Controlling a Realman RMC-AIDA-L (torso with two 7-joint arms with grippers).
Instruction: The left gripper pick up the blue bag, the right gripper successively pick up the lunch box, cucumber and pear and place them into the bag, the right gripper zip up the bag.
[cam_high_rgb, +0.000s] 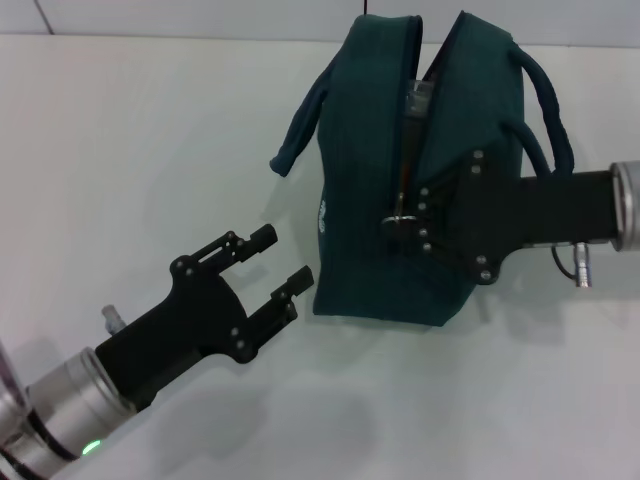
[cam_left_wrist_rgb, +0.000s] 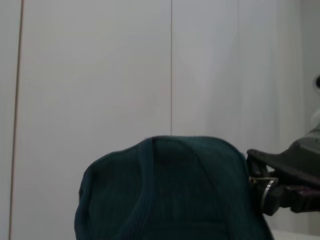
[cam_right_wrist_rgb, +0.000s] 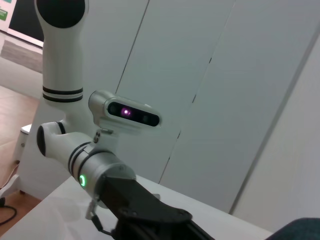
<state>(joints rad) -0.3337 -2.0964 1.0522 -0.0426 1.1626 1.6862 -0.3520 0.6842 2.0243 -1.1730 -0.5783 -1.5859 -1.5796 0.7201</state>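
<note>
My right claw is at the zipper of the blue bag.

The blue bag (cam_high_rgb: 365, 190) stands on the white table (cam_high_rgb: 130, 150), its zipper partly open on top. My right gripper (cam_high_rgb: 405, 222) is pinched on the metal ring pull (cam_high_rgb: 400, 222). My left gripper (cam_high_rgb: 282, 262) moves just beside the bag, jaws partly open, holding nothing.

left gripper (cam_high_rgb: 283, 262): black two-finger claw, linkage bars studded with small silver screws.
left wrist: behind the gripper, a silver cylinder (cam_high_rgb: 70, 400) with a green glowing light and a small metal stub on its side.
right gripper (cam_high_rgb: 405, 222): flat black plates dotted with silver screws.
right wrist: behind it, a black forearm, a silver collar (cam_high_rgb: 627, 205) and a thin cable with a metal plug.
body: white column with black bands; left wrist camera (cam_right_wrist_rgb: 125, 113) with a pink-lit lens.
</note>
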